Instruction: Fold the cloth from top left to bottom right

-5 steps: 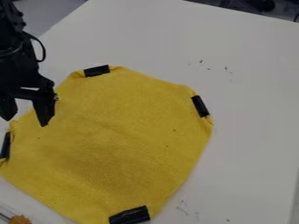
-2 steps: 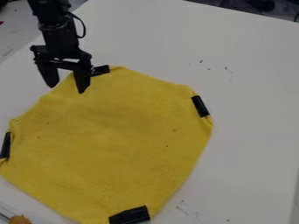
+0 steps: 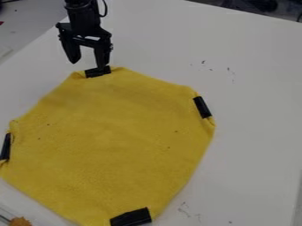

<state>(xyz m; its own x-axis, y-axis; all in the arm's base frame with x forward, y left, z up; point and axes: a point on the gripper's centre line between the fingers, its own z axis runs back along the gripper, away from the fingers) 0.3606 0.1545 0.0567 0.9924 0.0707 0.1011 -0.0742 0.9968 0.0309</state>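
Gripper (image 3: 88,65) upper left of frame, pointing down, 2 fingers spread apart. 1 fingertip at the black strip (image 3: 96,73) on the cloth's top edge; contact can't be told. Yellow cloth (image 3: 118,141) lies spread from upper left to bottom, on white counter (image 3: 254,88). 3 more black strips: right edge (image 3: 202,107), left edge (image 3: 6,146), bottom (image 3: 131,217). Orange-brown item (image 3: 20,221), lower left corner.

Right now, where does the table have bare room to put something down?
Between the cloth and the table's right edge, and above the cloth, right of the tool, small marks aside. Crowded: the cloth's top, where the tool hangs by a black tab.
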